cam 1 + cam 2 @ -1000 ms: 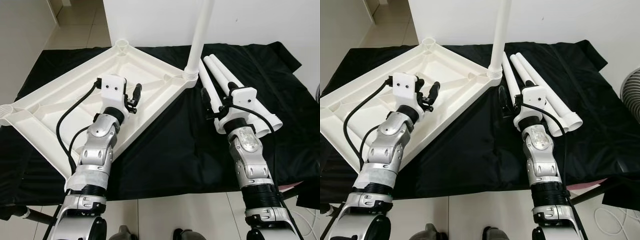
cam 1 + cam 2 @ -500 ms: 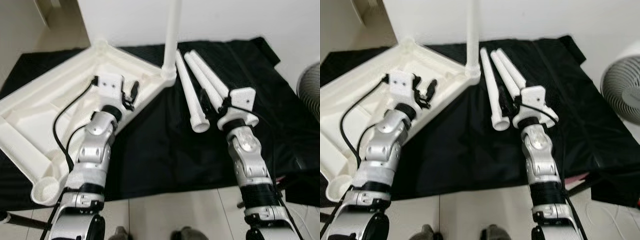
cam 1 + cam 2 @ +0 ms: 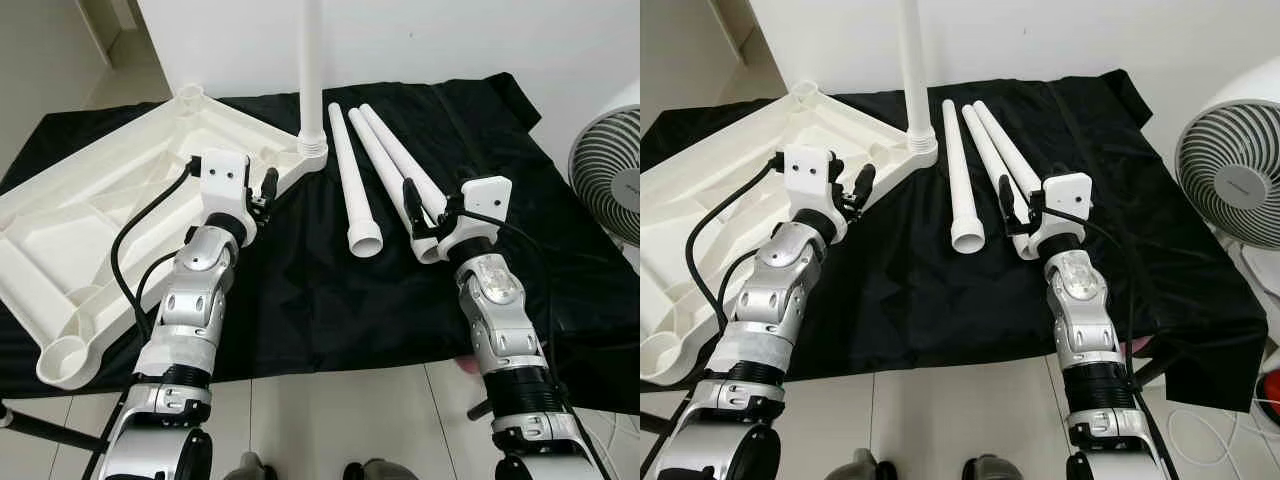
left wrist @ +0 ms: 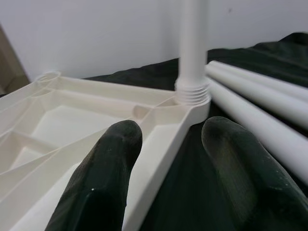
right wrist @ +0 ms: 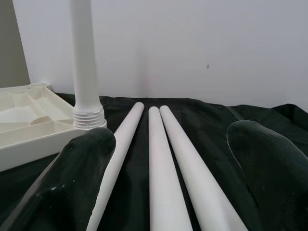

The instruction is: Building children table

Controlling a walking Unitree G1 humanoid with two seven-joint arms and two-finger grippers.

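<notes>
The white tabletop (image 3: 90,230) lies upside down on a black cloth (image 3: 330,290). One white leg (image 3: 311,80) stands upright, screwed into its far right corner socket (image 4: 192,94). Three loose white legs (image 3: 352,180) lie side by side on the cloth to the right of that corner (image 5: 161,144). My left gripper (image 3: 266,186) hovers open over the tabletop's rim, just short of the upright leg, with nothing between its fingers (image 4: 106,168). My right gripper (image 3: 425,200) is open wide at the near ends of the two right-hand legs, its fingers (image 5: 260,159) straddling them without holding any.
A white fan (image 3: 605,180) stands on the floor at the right, past the cloth's edge. A white wall runs behind the cloth. Pale floor tiles lie along the near edge by my feet. The tabletop's near corner socket (image 3: 62,360) reaches the cloth's front left.
The camera has swung, so the whole scene has shifted left and the fan has come into view. Both arms hold about the same poses, fingers still apart.
</notes>
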